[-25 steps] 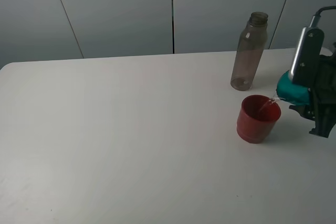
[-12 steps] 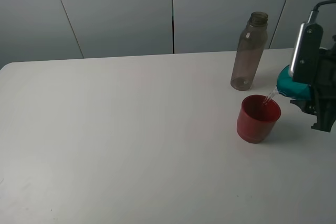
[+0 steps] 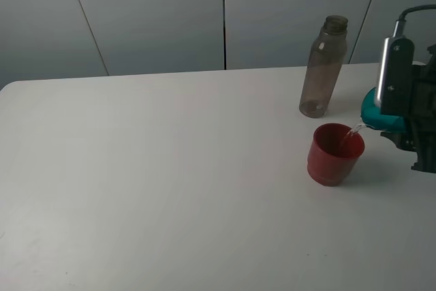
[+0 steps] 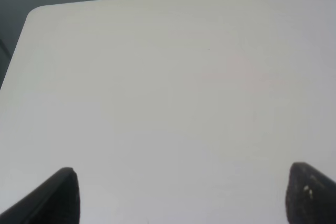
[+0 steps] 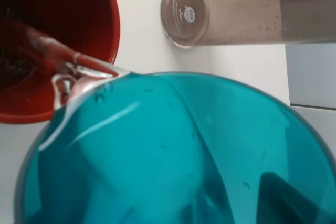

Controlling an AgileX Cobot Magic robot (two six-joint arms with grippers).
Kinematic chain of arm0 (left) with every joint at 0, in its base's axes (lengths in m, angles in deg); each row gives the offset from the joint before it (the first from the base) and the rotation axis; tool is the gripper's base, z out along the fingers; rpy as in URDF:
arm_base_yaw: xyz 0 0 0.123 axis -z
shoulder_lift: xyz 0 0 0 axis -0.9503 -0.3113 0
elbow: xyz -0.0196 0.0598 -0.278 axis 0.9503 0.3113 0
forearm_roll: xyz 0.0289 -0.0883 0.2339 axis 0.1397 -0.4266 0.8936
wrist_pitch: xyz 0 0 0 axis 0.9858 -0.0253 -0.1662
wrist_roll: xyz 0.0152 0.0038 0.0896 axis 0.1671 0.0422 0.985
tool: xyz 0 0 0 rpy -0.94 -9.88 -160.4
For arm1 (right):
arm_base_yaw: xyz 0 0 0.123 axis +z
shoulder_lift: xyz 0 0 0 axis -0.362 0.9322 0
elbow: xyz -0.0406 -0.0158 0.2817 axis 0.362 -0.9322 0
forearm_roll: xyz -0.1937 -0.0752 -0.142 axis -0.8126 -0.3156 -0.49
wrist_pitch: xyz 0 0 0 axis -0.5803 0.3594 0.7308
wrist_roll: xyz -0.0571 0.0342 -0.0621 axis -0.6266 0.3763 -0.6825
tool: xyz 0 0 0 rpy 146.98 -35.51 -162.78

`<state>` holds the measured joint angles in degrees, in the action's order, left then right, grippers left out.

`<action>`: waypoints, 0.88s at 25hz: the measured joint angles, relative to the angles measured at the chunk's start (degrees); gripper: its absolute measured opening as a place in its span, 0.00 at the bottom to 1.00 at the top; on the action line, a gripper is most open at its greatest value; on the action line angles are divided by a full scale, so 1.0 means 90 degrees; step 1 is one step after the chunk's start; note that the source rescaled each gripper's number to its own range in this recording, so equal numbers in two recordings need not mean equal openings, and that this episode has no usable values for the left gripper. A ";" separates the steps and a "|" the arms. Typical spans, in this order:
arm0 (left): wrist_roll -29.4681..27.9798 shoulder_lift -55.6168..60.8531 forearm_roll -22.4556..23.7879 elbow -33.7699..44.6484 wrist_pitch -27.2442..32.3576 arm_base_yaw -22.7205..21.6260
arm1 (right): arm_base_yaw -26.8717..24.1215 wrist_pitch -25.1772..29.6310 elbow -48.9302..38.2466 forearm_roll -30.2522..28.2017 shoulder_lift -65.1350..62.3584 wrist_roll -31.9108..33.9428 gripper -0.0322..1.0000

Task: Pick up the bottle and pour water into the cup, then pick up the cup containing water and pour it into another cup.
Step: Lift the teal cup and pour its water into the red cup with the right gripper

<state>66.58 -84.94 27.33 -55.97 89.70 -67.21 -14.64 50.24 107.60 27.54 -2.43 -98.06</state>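
My right gripper (image 3: pixel 402 124) is shut on the teal cup (image 3: pixel 376 115) and holds it tipped toward the red cup (image 3: pixel 334 154). A thin stream of water (image 3: pixel 353 131) runs from its lip into the red cup. In the right wrist view the teal cup (image 5: pixel 173 156) fills the frame, with water spilling over its rim into the red cup (image 5: pixel 58 35). The smoky grey-brown bottle (image 3: pixel 323 66) stands upright on the table behind the red cup, and shows in the right wrist view (image 5: pixel 236 9). My left gripper (image 4: pixel 181 195) is open over bare table.
The white table (image 3: pixel 170 182) stretches wide to the left of the cups. Grey wall panels (image 3: pixel 157 11) stand behind its far edge. The table's right edge lies close to my right arm.
My right gripper has risen slightly with the teal cup and tipped it a little more. Water keeps running into the red cup. The bottle and red cup have not moved.
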 joint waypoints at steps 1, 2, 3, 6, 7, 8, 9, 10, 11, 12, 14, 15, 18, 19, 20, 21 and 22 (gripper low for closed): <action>0.0000 0.0000 0.0000 0.0000 0.0000 0.0000 | 0.0000 0.0000 0.0000 -0.0014 0.0000 0.0000 0.08; 0.0000 0.0000 0.0000 0.0000 0.0000 0.0000 | 0.0000 0.0011 0.0000 -0.0046 0.0000 0.0000 0.08; 0.0000 0.0000 0.0000 0.0000 0.0000 0.0000 | 0.0000 0.0011 0.0000 -0.0099 0.0000 0.0011 0.08; 0.0000 0.0000 0.0000 0.0000 0.0000 0.0000 | 0.0000 0.0011 0.0000 -0.0275 0.0000 0.0043 0.08; 0.0000 0.0000 0.0000 0.0000 0.0000 0.0000 | 0.0000 0.0011 0.0000 -0.0353 0.0000 0.0063 0.08; 0.0000 0.0000 0.0000 0.0000 0.0000 0.0000 | 0.0000 0.0011 0.0000 -0.0453 0.0000 0.0114 0.08; 0.0000 0.0000 0.0000 0.0000 0.0000 0.0000 | 0.0000 0.0011 0.0000 -0.0535 0.0000 0.0169 0.08; 0.0000 0.0000 0.0000 0.0000 0.0000 0.0000 | 0.0000 0.0011 0.0000 -0.0620 0.0000 0.0181 0.08; 0.0000 0.0000 0.0000 0.0000 0.0000 0.0000 | 0.0000 0.0011 0.0000 -0.0650 0.0000 0.0198 0.08; 0.0000 0.0000 0.0000 0.0000 0.0000 0.0000 | 0.0000 0.0011 0.0000 -0.0676 0.0000 0.0211 0.08; 0.0000 0.0000 0.0000 0.0000 0.0000 0.0000 | 0.0000 0.0000 0.0000 -0.0786 0.0000 0.0211 0.08; 0.0000 0.0000 0.0000 0.0000 0.0000 0.0000 | 0.0000 0.0000 0.0000 -0.0829 0.0000 0.0225 0.08; 0.0000 0.0000 0.0000 0.0000 0.0000 0.0000 | 0.0000 0.0000 0.0000 -0.1084 0.0000 0.0362 0.08; 0.0000 0.0000 0.0000 0.0000 0.0000 0.0000 | 0.0000 0.0000 0.0000 -0.1166 0.0000 0.0408 0.08; 0.0000 0.0000 0.0000 0.0000 0.0000 0.0000 | 0.0000 0.0000 0.0000 -0.1267 0.0000 0.0487 0.08; 0.0000 0.0000 0.0000 0.0000 0.0000 0.0000 | 0.0000 -0.0011 0.0000 -0.1357 0.0000 0.0545 0.08; 0.0000 0.0000 0.0000 0.0000 0.0000 0.0000 | 0.0000 -0.0011 0.0002 -0.1448 0.0000 0.0589 0.08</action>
<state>66.58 -84.94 27.33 -55.97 89.70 -67.21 -14.64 50.14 107.62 14.51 -2.43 -92.76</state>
